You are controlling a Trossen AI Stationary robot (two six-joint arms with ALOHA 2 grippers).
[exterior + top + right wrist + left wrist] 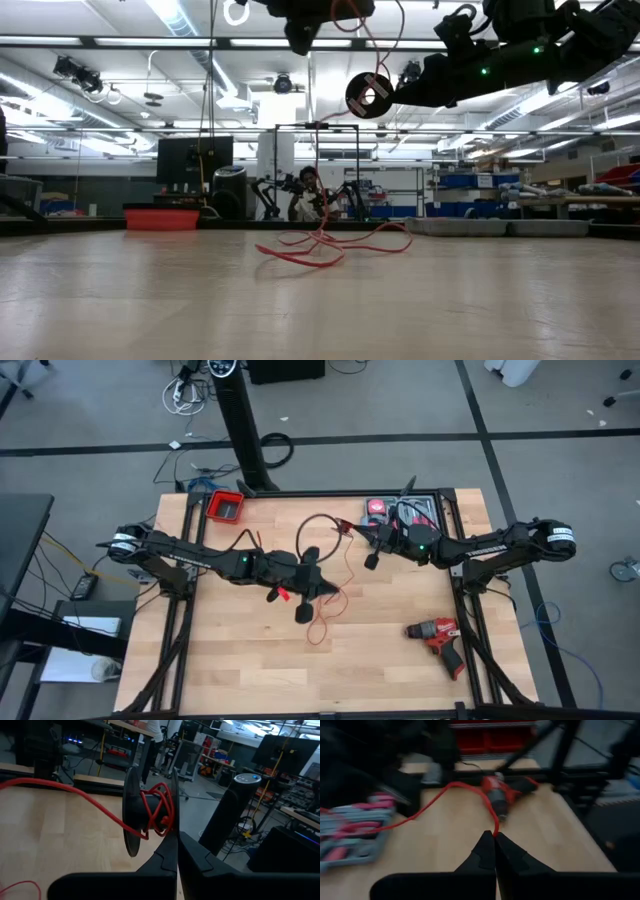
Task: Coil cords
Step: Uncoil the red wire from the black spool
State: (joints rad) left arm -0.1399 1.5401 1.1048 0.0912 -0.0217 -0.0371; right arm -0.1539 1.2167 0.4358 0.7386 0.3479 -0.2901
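Observation:
The cord is a thin red wire. Part of it is wound on a black spool point(150, 810), which shows face-on in the low view point(368, 93). My right gripper point(176, 837) is shut on the spool, above the table's far middle point(375, 545). From the spool the wire runs across to my left gripper point(495, 835), shut on it above the table's middle point(328, 590). Below that the wire hangs down to a loose red pile point(320, 248) lying on the tabletop. My left gripper pinches a single strand of the red wire point(495, 827) between its two fingertips, pointing slightly downward from the table's left. The strand runs off slack toward the spool. My right gripper pinches the rim of one spool flange point(173, 827) between its fingers, coming level from the table's right. The spool is lifted clear, its flanges upright.
A red and black drill point(437, 635) lies at the near right. A case of screwdrivers point(400, 512) sits at the far edge behind my right gripper. A red bin point(227, 506) stands at the far left corner. Bare wood lies along the near side.

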